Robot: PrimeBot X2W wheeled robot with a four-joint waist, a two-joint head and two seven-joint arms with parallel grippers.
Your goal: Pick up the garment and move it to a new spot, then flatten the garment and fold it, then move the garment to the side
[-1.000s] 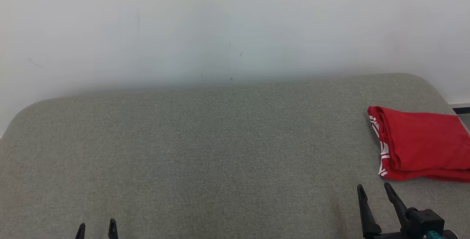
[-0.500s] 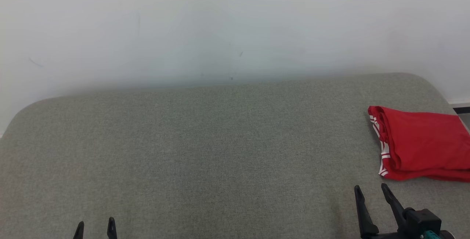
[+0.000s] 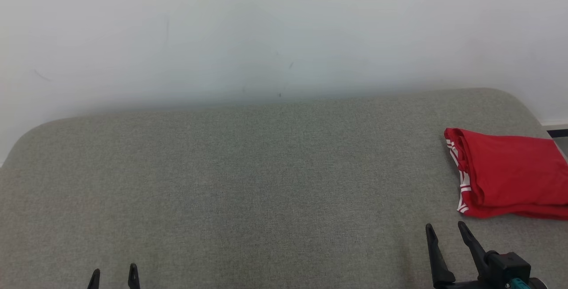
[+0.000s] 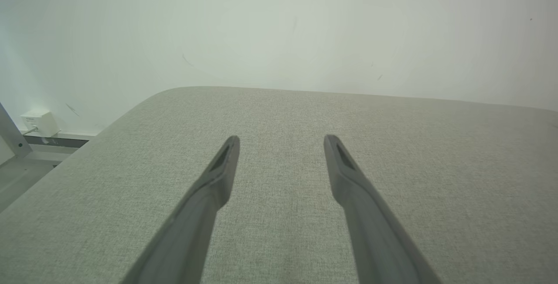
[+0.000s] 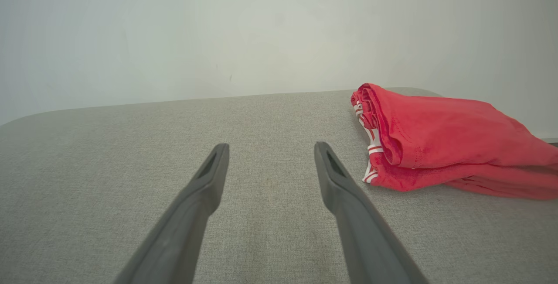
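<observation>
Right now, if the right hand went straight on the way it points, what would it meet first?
Ahead of the right hand lies bare grey fabric surface, then the white wall; which comes first is unclear. The red garment sits right of that line.

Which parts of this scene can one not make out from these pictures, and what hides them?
- Folded red garment with white stripes: right end cut off by the picture edge in head and right wrist views; the folds hide its type.
- Left claw: head view's bottom edge cuts off all but its fingertips.
- Small white box by the wall, left wrist view: too small to identify.
</observation>
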